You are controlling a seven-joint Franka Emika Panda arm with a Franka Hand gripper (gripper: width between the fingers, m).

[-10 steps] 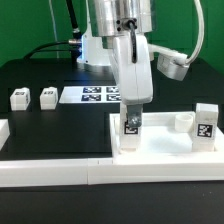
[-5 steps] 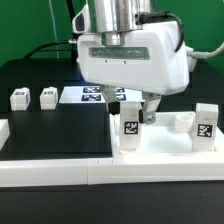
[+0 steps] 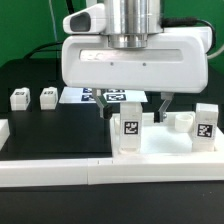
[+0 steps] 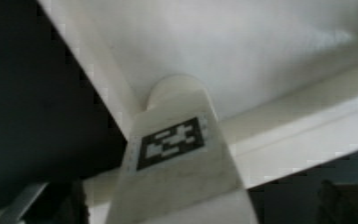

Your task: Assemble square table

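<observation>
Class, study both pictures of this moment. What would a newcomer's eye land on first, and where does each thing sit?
The bulky white end effector fills the upper middle of the exterior view, open and gripping nothing. Just below it a tagged leg stands upright at a corner of the square table top; this leg also dominates the wrist view. A second leg stands at the top's end toward the exterior view's right.

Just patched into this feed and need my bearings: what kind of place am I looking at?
Probably a robotics lab test bench: a black work surface edged by white rails, a marker board lying on it, and white furniture parts carrying printed tags, like the upright leg.
</observation>
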